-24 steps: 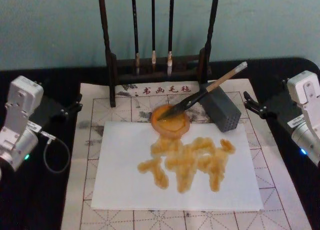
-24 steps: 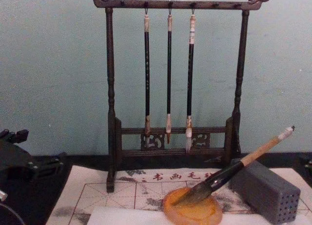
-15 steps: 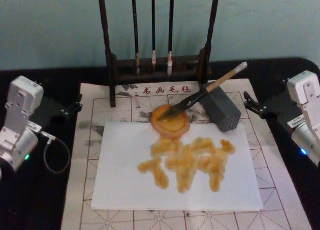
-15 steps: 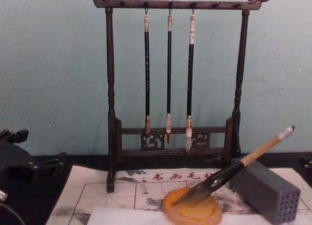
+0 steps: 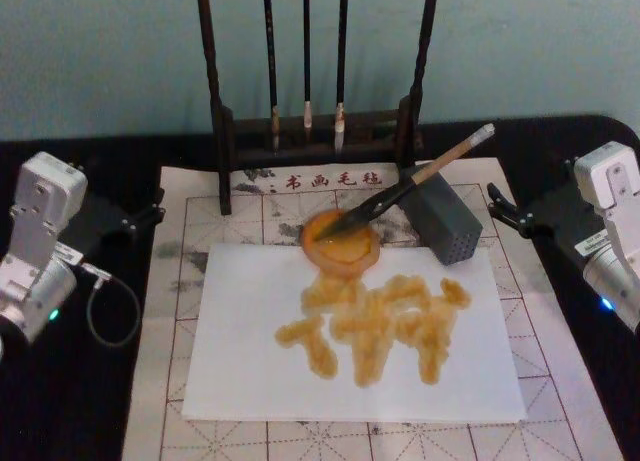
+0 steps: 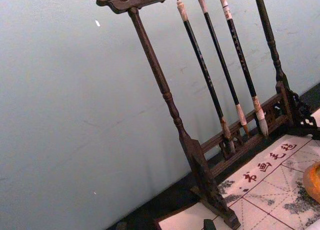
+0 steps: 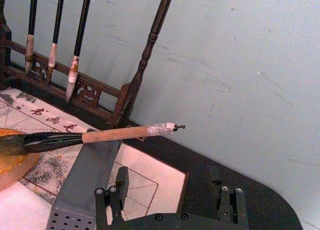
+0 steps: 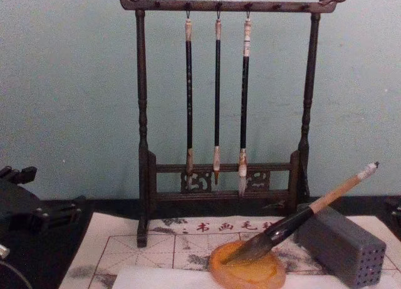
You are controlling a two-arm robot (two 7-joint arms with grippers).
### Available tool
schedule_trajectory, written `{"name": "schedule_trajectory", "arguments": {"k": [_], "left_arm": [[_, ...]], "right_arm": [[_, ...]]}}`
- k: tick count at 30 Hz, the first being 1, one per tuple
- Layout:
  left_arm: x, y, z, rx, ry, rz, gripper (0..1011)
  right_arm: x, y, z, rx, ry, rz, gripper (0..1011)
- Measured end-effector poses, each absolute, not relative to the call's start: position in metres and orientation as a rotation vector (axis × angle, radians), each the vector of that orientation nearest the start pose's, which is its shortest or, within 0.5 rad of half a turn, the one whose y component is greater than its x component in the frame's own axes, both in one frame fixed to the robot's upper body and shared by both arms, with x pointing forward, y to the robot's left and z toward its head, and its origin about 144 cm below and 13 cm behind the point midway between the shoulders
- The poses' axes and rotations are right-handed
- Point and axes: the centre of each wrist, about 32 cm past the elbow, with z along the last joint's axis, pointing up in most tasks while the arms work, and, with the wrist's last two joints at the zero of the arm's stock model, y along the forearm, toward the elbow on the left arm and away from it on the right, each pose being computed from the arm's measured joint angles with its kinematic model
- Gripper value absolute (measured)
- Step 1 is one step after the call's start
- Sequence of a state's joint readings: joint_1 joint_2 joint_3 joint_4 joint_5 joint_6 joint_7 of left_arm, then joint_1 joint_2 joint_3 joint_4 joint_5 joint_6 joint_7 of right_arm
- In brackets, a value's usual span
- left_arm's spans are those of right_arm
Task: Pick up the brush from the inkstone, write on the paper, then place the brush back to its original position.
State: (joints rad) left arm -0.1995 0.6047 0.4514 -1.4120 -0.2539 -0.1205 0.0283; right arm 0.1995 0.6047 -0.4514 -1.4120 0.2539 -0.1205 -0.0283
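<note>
The brush (image 5: 395,193) lies tuft-down in the inkstone (image 5: 345,251), its shaft slanting toward upper right, nearest the right tool (image 5: 496,207), which is spread wide and empty.

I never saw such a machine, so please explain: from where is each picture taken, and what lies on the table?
It is a robot with two arms. One picture looks down from its head, one forward from its chest, two from its wrists. The left hand and right hand sit at the sides, holding nothing; the right one is open. On a gridded mat lies white paper with orange strokes. The brush rests with its tip in the orange inkstone, shaft on a grey block. Behind, three thin brushes hang on a stand.
</note>
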Motion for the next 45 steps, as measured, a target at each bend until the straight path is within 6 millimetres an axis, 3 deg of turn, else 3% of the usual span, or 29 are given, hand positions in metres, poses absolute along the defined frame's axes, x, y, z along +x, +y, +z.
{"name": "schedule_trajectory", "arguments": {"k": [45], "left_arm": [[0.4886,0.3097,1.1398,0.304,-0.285,1.248,1001]], "right_arm": [[0.4886,-0.3097,1.1398,-0.304,-0.285,-1.248,1002]]}}
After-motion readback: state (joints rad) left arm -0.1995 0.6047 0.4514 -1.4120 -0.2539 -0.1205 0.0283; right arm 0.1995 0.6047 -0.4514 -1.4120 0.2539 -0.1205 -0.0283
